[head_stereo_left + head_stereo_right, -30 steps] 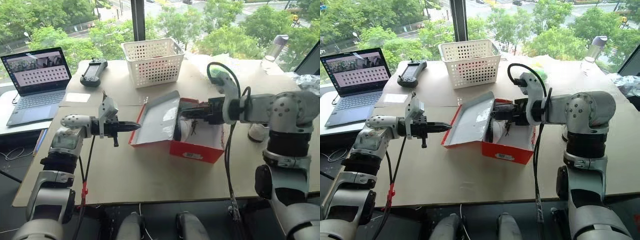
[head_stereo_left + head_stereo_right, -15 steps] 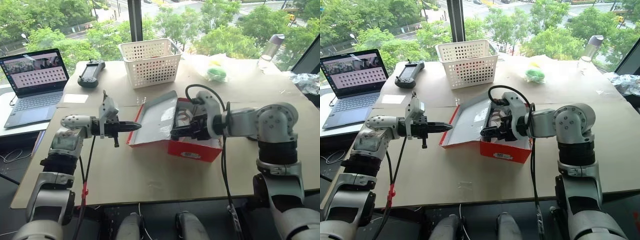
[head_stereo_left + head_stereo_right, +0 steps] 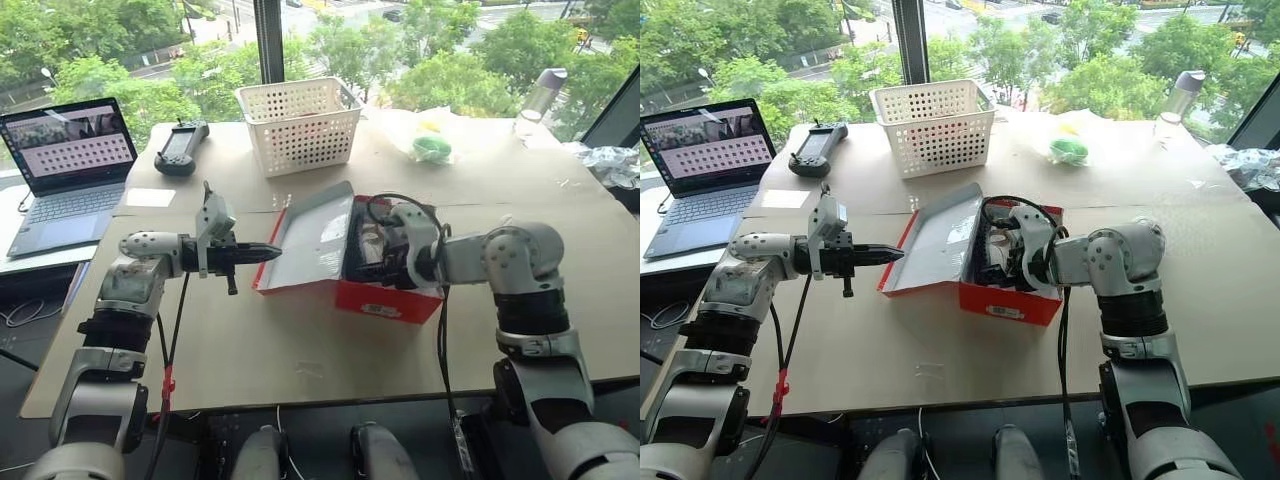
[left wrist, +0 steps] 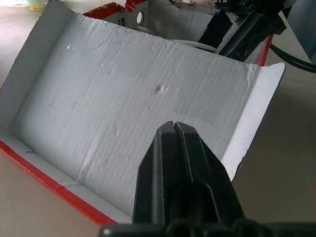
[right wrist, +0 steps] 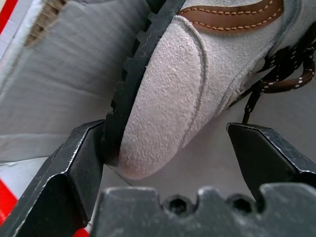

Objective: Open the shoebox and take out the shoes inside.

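Two end effectors: left end effector (image 3: 268, 253) closed, empty, just above lid of shoebox (image 3: 385, 298) on desk (image 3: 300, 350); right end effector (image 5: 173, 148) open astride toe of shoes (image 5: 168, 108) inside box. Shoe likely light, suede soft; grip toe across sole.

One shoebox (image 3: 345, 285), one basket (image 3: 300, 122), one laptop (image 3: 70, 165)

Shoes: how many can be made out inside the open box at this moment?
1 for certain: a shoe lies in the shoebox, its toe between the open right gripper's fingers. A second may be hidden behind the arm and the box wall.
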